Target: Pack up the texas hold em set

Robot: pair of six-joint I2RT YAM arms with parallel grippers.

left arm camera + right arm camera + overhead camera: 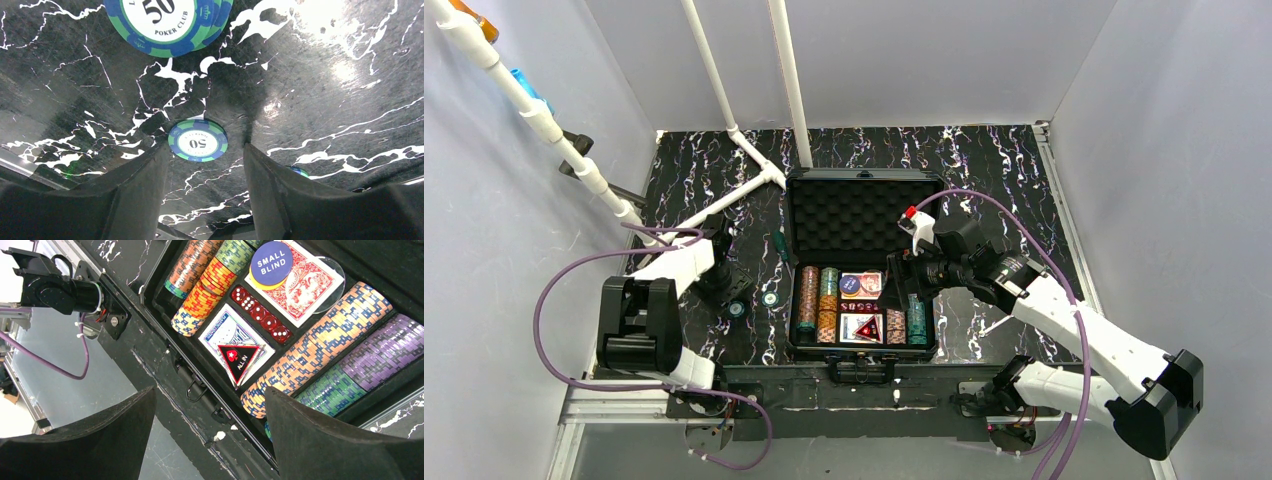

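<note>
The black case point(796, 262) lies open, its foam lid point(864, 212) tipped back. Its tray holds rows of striped chips point(312, 340), red dice point(260, 314), card decks point(300, 287), a "small blind" disc point(271, 262) and the red-rimmed black "all in" triangle point(239, 360). Loose green-and-blue chips point(769, 298) lie on the table left of the case. My left gripper point(206, 148) hangs open close over the table, and a "50" chip point(198, 140) lies flat just ahead of its tips, untouched. Above the case's right front, my right gripper point(210, 389) is open and empty.
A small stack of "50" chips point(167, 22) lies farther ahead of the left gripper, and another chip point(300, 171) peeks from behind its right finger. A green-handled tool point(779, 245) lies by the case's left wall. White pipes point(744, 140) cross the back left.
</note>
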